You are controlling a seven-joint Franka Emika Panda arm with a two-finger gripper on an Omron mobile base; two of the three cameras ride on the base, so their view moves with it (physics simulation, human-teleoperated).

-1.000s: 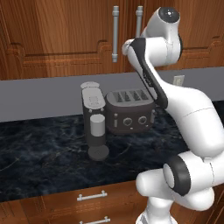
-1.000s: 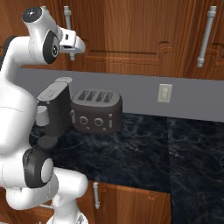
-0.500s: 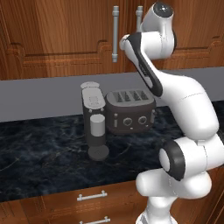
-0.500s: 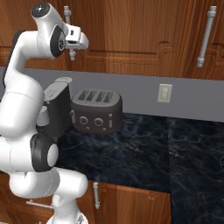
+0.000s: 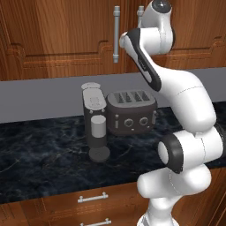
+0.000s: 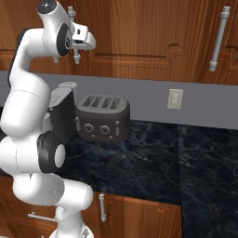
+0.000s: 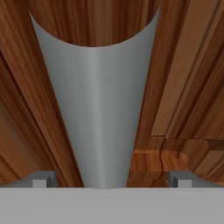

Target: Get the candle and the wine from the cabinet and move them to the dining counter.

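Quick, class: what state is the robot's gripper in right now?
Gripper: open, its fingertips either side of the cabinet's grey bar handle, not closed on it.

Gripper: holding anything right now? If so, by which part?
Nothing held. The gripper is open, its fingers either side of the cabinet door's handle, not closed on it.

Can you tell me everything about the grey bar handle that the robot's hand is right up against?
The bar handle is a smooth, round grey bar that looks like metal, fixed upright on a closed reddish-brown wooden cabinet door. In the hand view it runs up between the two fingertips of the open gripper, which straddle it. Whether they touch it cannot be told.
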